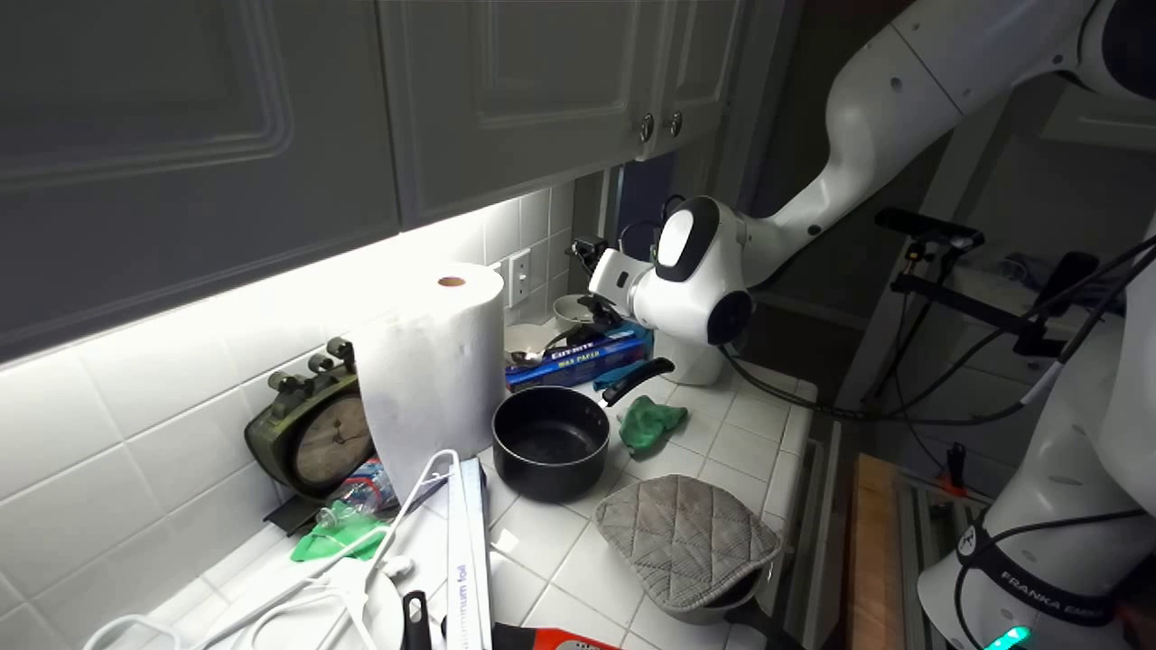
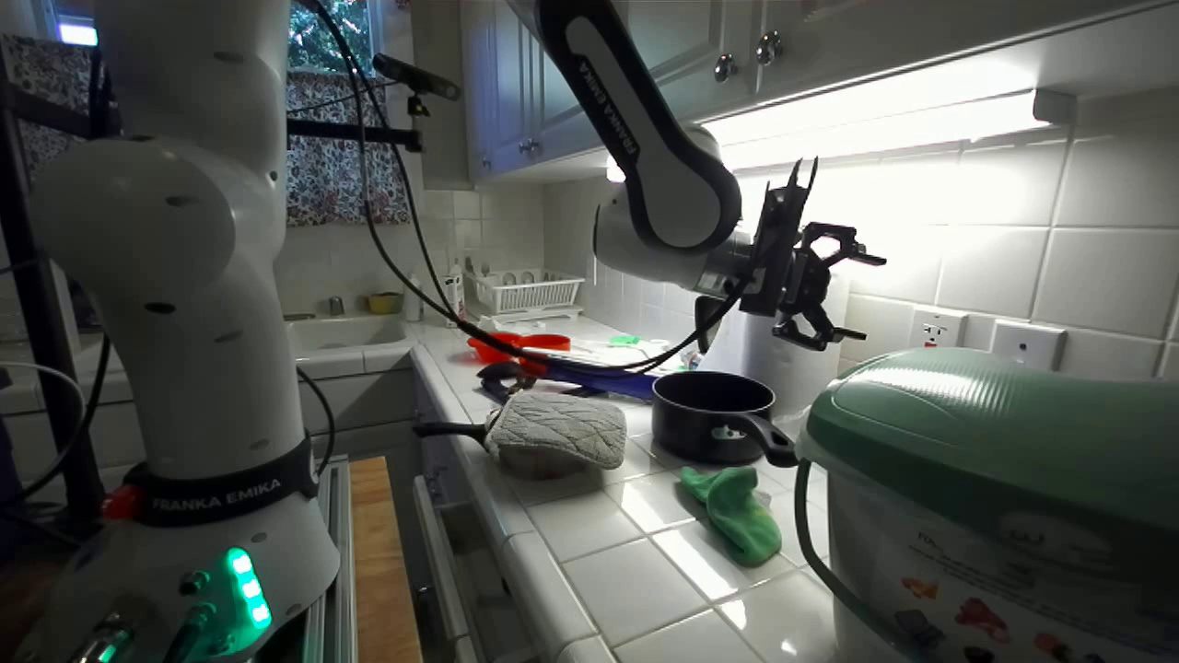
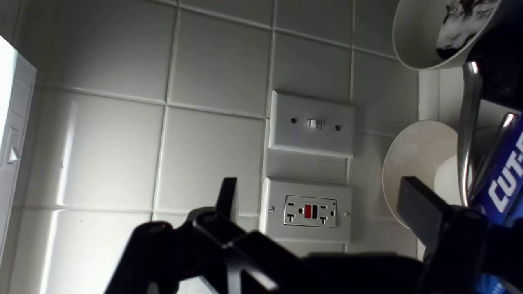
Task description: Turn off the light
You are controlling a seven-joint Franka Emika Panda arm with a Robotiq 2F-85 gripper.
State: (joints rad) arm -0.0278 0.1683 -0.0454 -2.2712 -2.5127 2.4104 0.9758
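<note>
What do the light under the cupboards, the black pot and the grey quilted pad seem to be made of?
The light: glare hides much of it; its smooth, pale casing in the wrist view could be plastic or painted metal.
The pot: probably metal with a dark coating, from its thin walls and even, low-sheen black.
The pad: matte fabric, likely padded, from its stitched diamond pattern; fibre unclear.

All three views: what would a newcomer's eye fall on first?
Probably the lit strip light under the cabinet, flooding the wall tiles white. Then the open gripper, an outlet showing between its fingers in the wrist view; then the tall paper towel roll beside the black saucepan.
</note>
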